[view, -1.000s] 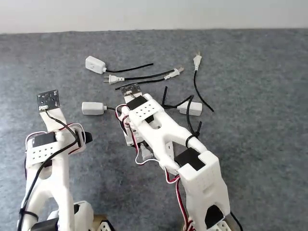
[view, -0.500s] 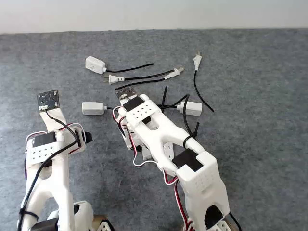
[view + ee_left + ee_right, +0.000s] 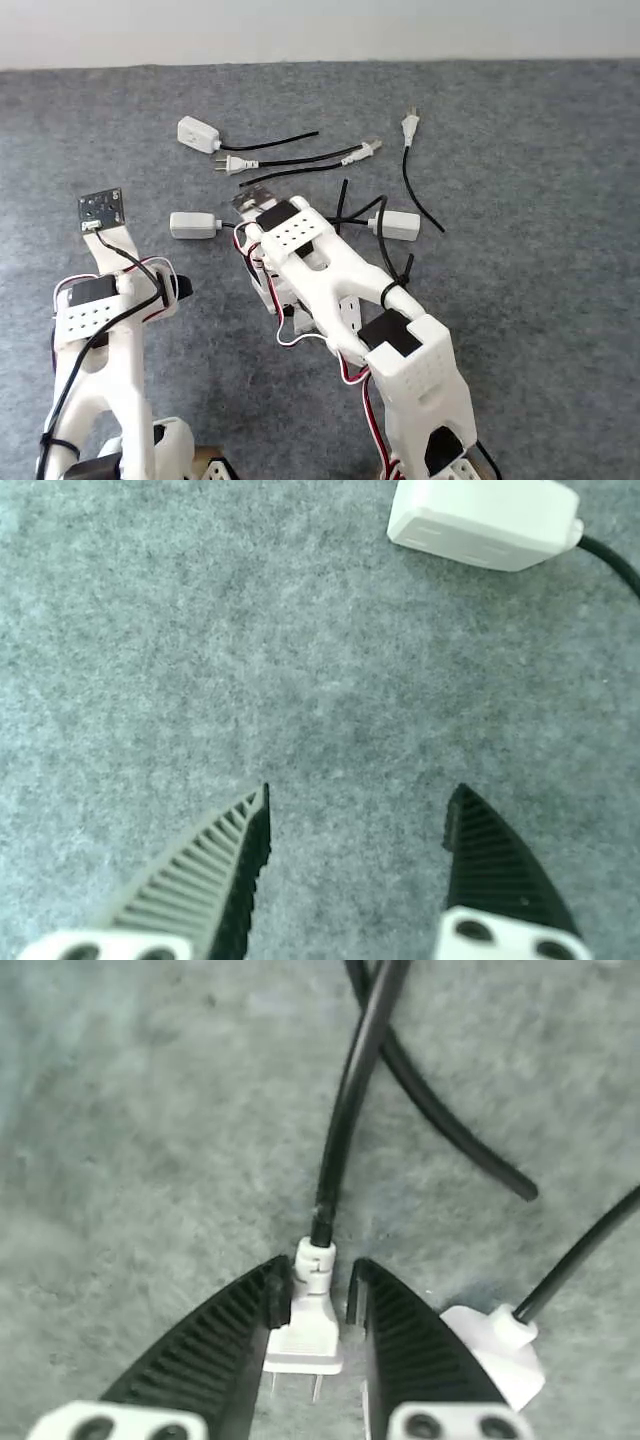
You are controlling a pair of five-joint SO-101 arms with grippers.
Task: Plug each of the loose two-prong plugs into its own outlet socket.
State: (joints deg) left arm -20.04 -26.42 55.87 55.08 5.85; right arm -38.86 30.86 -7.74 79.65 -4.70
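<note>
Plug [image 3: 305,1338] at right claw [image 3: 318,1272], four outlet sockets [image 3: 198,134]

You work at a small robotics test bench, it seems — a grey felt mat [image 3: 560,250] before a plain white wall [image 3: 320,30], white plastic arms [image 3: 340,270] with exposed servo wires [image 3: 266,290], a bare circuit board [image 3: 100,207].

Our left arm [image 3: 100,330] stands at seven o'clock and points toward twelve, its left gripper [image 3: 355,795] spread wide. Our right arm [image 3: 345,290] stretches from five toward eleven (wrist low), its right gripper [image 3: 318,1265] part-open around a white plug [image 3: 303,1338].
</note>
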